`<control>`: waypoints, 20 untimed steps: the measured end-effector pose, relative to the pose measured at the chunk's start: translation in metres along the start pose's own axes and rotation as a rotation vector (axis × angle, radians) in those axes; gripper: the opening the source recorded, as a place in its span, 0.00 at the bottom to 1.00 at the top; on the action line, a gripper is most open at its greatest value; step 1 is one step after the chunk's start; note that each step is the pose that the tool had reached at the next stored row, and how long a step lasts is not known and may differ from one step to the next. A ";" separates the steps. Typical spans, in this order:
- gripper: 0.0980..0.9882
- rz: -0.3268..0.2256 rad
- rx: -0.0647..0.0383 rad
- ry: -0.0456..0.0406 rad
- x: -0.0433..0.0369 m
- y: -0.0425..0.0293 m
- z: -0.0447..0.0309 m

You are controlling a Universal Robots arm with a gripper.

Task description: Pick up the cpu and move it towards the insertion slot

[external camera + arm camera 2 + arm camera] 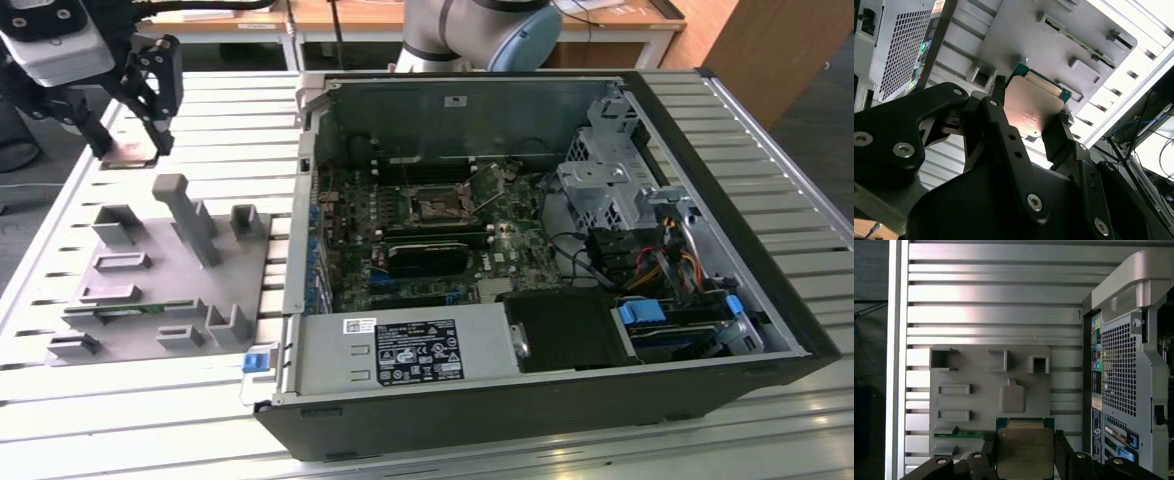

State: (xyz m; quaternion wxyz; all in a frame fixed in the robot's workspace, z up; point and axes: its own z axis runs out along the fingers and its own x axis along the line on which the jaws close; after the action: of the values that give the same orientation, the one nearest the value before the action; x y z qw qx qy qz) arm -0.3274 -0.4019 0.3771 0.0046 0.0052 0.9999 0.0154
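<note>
One cpu [1021,452] sits clamped between my hand's [1030,117] two fingers [1056,137], lifted clear above the grey fixture plate [160,270] with its several blocks and posts. The plate lies on the slatted bench [80,390], beside one open computer case [534,260]. The insertion slot [438,206] lies inside the case, well apart from my hand.
</note>
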 end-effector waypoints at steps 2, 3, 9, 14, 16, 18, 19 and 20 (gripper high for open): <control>0.50 0.000 0.000 0.0000 -0.0079 0.0000 0.0002; 0.50 0.000 0.000 0.0001 -0.0117 0.0001 0.0003; 0.50 0.000 0.000 0.0000 -0.0351 0.0003 0.0011; 0.50 0.000 0.000 0.0001 -0.0543 0.0005 0.0017; 0.50 0.000 0.000 0.0001 -0.0619 0.0006 0.0019; 0.50 0.000 0.000 0.0000 -0.0693 0.0007 0.0021; 0.50 0.000 0.000 0.0001 -0.0730 0.0007 0.0022; 0.50 0.000 0.000 0.0001 -0.0766 0.0007 0.0023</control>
State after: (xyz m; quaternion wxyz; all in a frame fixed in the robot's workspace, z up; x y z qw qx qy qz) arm -0.2508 -0.4019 0.3755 0.0045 0.0051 0.9999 0.0153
